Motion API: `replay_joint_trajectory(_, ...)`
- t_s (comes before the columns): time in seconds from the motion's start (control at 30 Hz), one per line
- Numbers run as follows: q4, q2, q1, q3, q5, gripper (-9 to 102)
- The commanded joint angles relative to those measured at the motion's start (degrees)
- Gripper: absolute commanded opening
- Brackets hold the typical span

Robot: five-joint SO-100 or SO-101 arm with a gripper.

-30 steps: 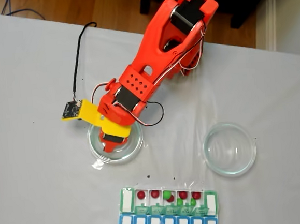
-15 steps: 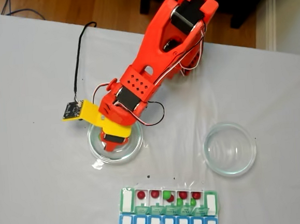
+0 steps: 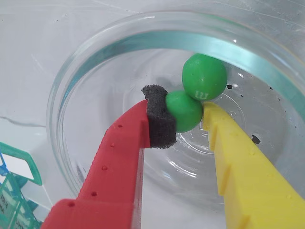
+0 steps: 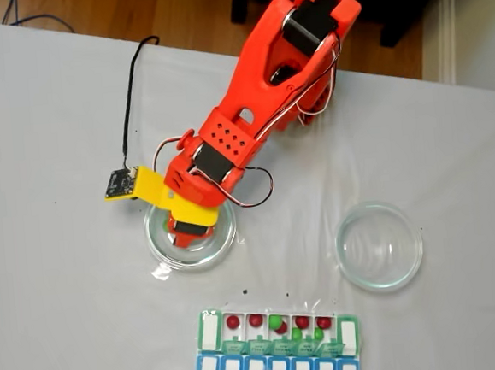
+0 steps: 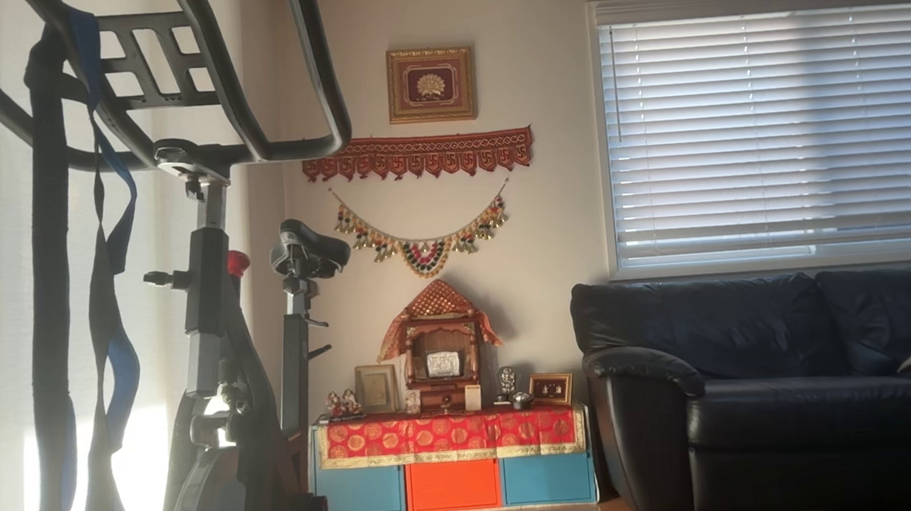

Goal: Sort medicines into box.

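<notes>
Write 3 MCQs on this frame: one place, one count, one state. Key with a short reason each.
1. Where is the gripper working?
A. Inside the clear dish nearest the arm
B. Over the pill box
C. On bare tablecloth

2. How many green balls lie in that dish in the wrist view?
A. None
B. Two
C. Five

3. What state is the gripper in?
A. Wide open above the dish
B. Shut on nothing
C. Shut on a green ball

Key: 1 A, the fixed view shows the gripper within the dish rim, apart from the pill box. 2 B, one pinched green ball and a second green ball touching it. 3 C, the foam pad and the yellow finger press its two sides.
</notes>
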Motion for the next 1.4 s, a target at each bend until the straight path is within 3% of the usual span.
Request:
replay_joint_trajectory(0.0,2.29,3.52,-0.97,-3.08,-0.09,2)
replay_joint_trajectory(0.23,6.24,6.5,-4.57,-5.71,-0.18,2)
replay_joint_trajectory(0.7,31.64,7.65,-5.19,-36.74,3.78,2)
replay_joint_trajectory(0.93,41.48,0.7,-15.47,-49.57,8.53,2)
replay_joint_trajectory(1.17,43.95,-17.75,-23.99,-63.98,12.3,2)
replay_joint_trajectory(1.37,42.89,-24.87,-25.31,-68.2,12.13,2)
